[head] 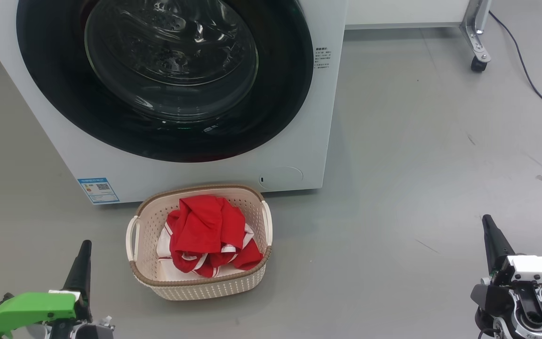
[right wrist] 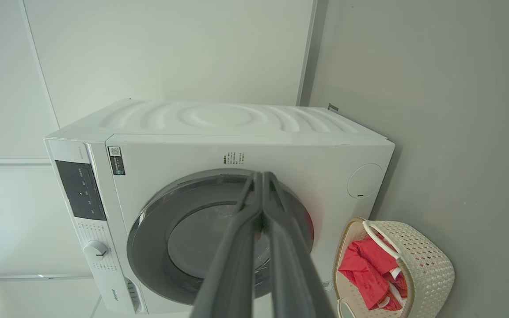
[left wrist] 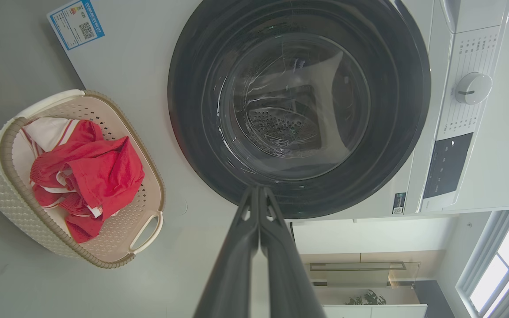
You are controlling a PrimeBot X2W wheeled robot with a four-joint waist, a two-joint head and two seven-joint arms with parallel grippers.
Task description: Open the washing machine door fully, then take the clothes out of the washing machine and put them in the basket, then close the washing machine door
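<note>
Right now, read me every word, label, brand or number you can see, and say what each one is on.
No text here is clear enough to quote.
The blue sticker low on the washing machine: a square code and print too small to read.
The black print beside the door: too small.
The control panel and marks by the dial: too small.
The black sticker near that panel: blurred.

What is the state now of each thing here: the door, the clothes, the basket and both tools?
door, closed.
clothes, crumpled inside the basket.
basket, upright on the floor, holding the clothes.
left tool, shut, empty.
right tool, shut, empty.
</note>
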